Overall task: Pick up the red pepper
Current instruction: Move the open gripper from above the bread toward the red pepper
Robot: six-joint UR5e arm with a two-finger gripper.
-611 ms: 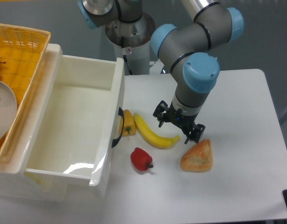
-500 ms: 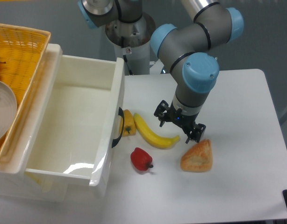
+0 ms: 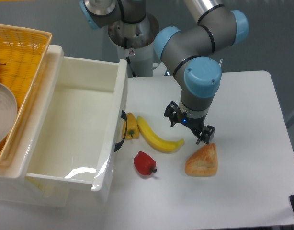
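Observation:
The red pepper (image 3: 144,164) lies on the white table, glossy and roundish, its dark stem pointing right. My gripper (image 3: 190,126) hangs above the table to the pepper's upper right, over the gap between the banana's tip and the bread piece. Its two dark fingers stand apart, open, with nothing between them. The gripper touches neither the pepper nor the other items.
A yellow banana (image 3: 156,136) lies just above the pepper. A small yellow-orange pepper (image 3: 131,126) sits against the white bin (image 3: 75,129). A bread piece (image 3: 202,160) lies right of the pepper. A wicker basket (image 3: 17,62) with a plate stands at the far left.
The gripper has shifted slightly right and turned a little at the wrist. The pepper, banana and bread have not moved.

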